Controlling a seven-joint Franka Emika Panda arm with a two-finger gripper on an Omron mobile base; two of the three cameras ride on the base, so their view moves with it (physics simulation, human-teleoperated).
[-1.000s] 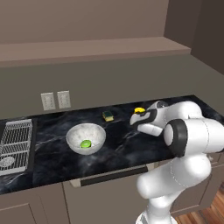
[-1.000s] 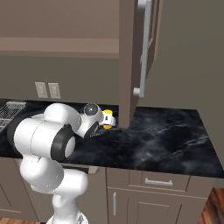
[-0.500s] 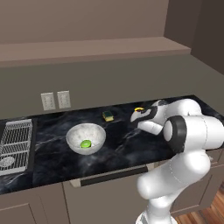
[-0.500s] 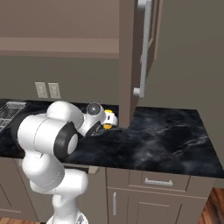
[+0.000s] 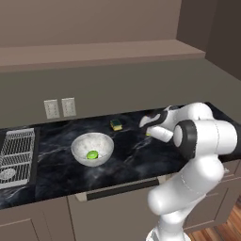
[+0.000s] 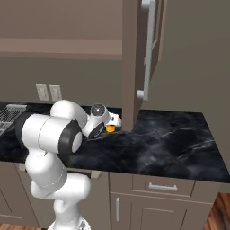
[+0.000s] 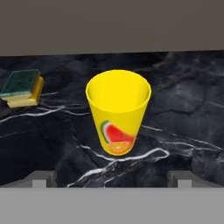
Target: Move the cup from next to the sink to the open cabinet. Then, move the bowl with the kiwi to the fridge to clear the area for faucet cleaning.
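Beside the yellow-and-green sponge (image 7: 21, 89) on the black tabletop (image 7: 183, 109) the cup (image 7: 118, 111) stands upright, and the pincer (image 7: 111, 177), open with one tip at each side, has come closer than a second ago, so the grasp seems next.

End effector (image 7: 112, 177) lower, nearer cup (image 7: 118, 111)

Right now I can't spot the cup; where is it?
The cup stands upright on the black counter, centred in the hand view before the gripper, the sponge to its left.
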